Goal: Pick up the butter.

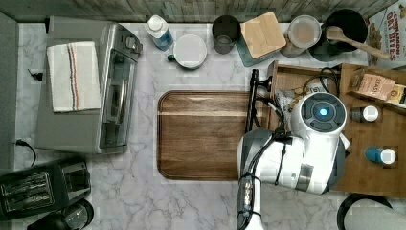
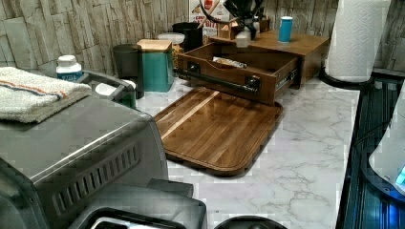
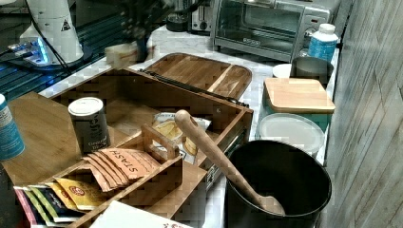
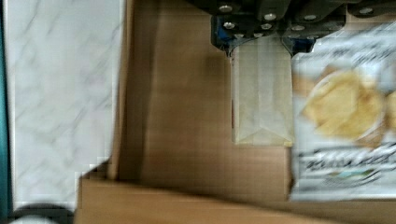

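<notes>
The gripper [image 4: 261, 39] is clamped on the butter [image 4: 261, 93], lifted above the drawer with the chip bag [image 4: 345, 116]. The butter looks light, soft and slick-wrapped, so its long sides seem the best hold.

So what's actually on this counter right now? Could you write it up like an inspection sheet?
Surface: white marble counter with a wooden cutting board lying flat.
Job's things: butter, a pale wrapped stick, held in the gripper above the open wooden drawer with the chip bag.
Clutter: toaster oven with a folded towel on top, toaster, teal canister, black pot holding a wooden spoon, tea bags, paper towel roll.
Grippers: gripper over the drawer, fingers on either side of the butter.
Cables: black cable along the arm.
Surroundings: grey plank wall.
</notes>
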`<action>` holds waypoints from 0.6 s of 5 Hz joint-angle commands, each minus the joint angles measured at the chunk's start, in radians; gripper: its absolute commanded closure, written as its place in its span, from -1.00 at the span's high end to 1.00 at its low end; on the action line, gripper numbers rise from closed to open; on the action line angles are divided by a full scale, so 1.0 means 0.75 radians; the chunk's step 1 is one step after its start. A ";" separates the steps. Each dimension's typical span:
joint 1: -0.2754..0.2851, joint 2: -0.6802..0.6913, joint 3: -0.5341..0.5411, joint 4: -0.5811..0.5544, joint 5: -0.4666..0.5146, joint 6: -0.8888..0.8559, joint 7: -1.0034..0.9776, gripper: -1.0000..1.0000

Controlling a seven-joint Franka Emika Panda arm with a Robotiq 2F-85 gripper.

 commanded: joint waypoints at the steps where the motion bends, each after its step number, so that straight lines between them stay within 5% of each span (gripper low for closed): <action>1: 0.125 -0.182 0.096 0.353 0.311 -0.184 0.190 -1.00; 3: 0.175 -0.190 0.179 0.326 0.300 -0.156 0.312 -1.00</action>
